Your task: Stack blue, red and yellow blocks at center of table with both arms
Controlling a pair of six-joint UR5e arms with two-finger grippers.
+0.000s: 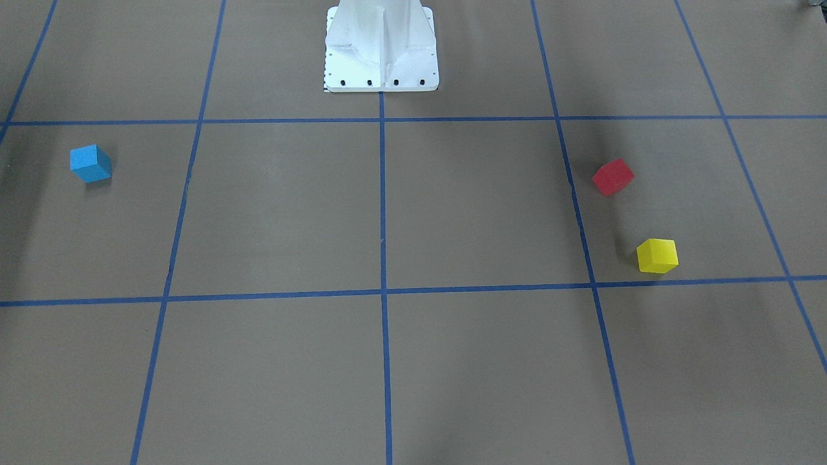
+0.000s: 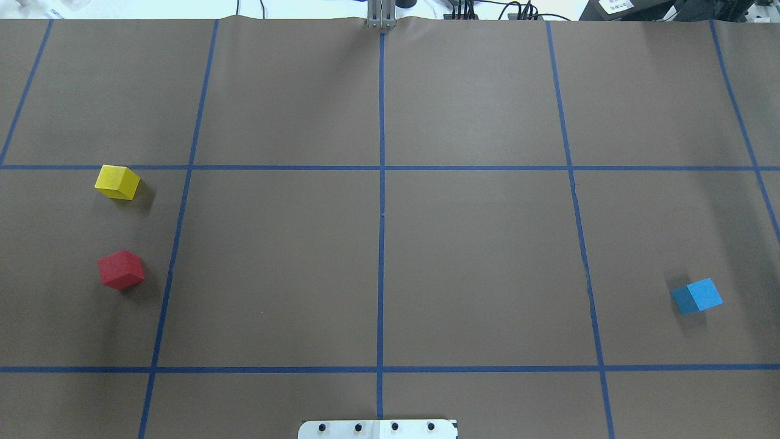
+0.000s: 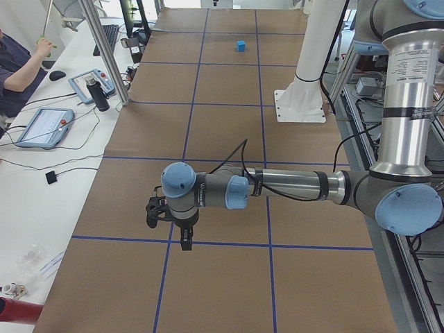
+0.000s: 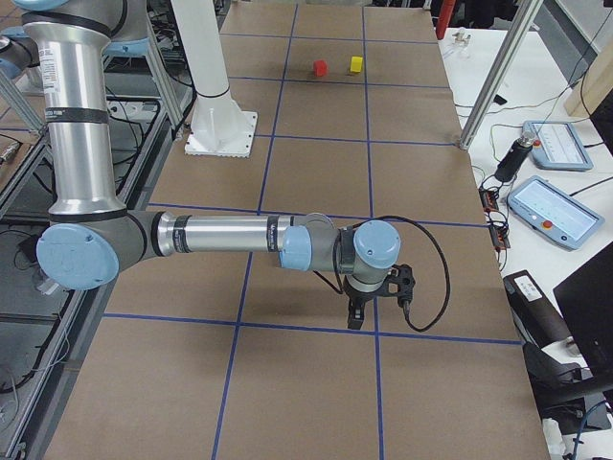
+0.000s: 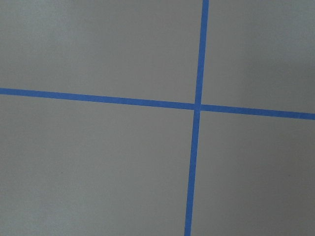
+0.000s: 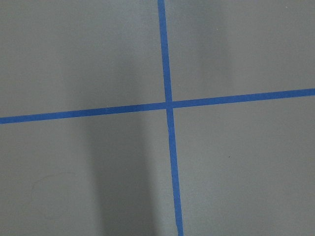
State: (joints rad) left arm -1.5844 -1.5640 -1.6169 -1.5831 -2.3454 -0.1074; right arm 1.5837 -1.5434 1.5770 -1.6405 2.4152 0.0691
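Left end effector and right end effector show only in the side views, so can't tell wide or narrow; both hang over the tabletop, well apart from the blocks. Red block and yellow block are near each other on the robot's left, blue block far right, nothing stacked. Risks: blocks sit skewed to the grid, so an unaligned grasp may catch corners and slip; arms may clash at center.

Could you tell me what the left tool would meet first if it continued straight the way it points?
Probably the bare brown paper beside a blue tape crossing: the left tool points straight down, and its wrist view shows nothing else.
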